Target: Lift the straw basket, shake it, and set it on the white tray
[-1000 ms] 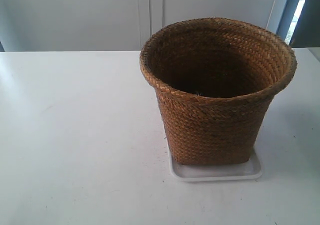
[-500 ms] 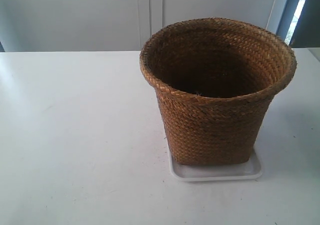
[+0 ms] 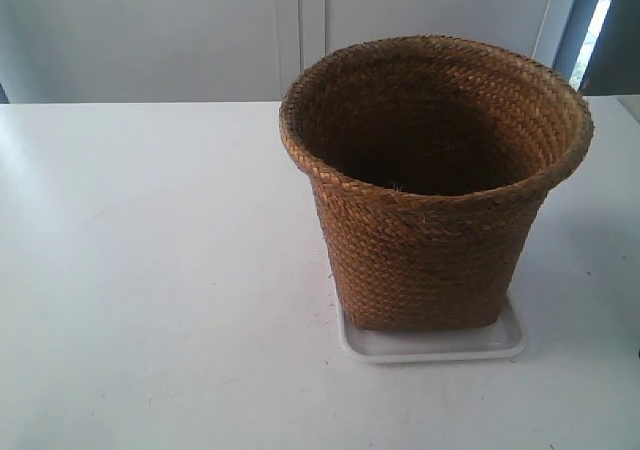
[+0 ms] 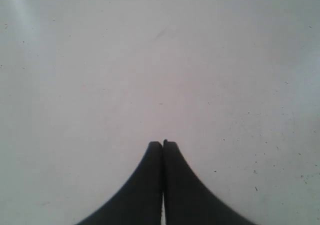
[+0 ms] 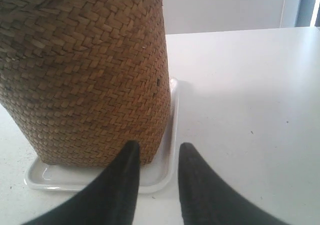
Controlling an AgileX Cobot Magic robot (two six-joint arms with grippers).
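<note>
The straw basket [image 3: 432, 185] stands upright on the white tray [image 3: 432, 344], right of the table's middle in the exterior view; neither arm shows there. The right wrist view has the basket's braided wall [image 5: 85, 75] close ahead, its base resting in the tray [image 5: 165, 170]. My right gripper [image 5: 159, 147] is open beside the basket's lower corner, above the tray's rim, holding nothing. My left gripper [image 4: 163, 143] is shut with nothing in it, over bare white table away from the basket.
The white table [image 3: 150, 270] stretches wide to the basket's left in the exterior view. A pale wall with panel seams [image 3: 300, 30] runs behind the table, and a window edge [image 3: 600, 20] shows at the far right.
</note>
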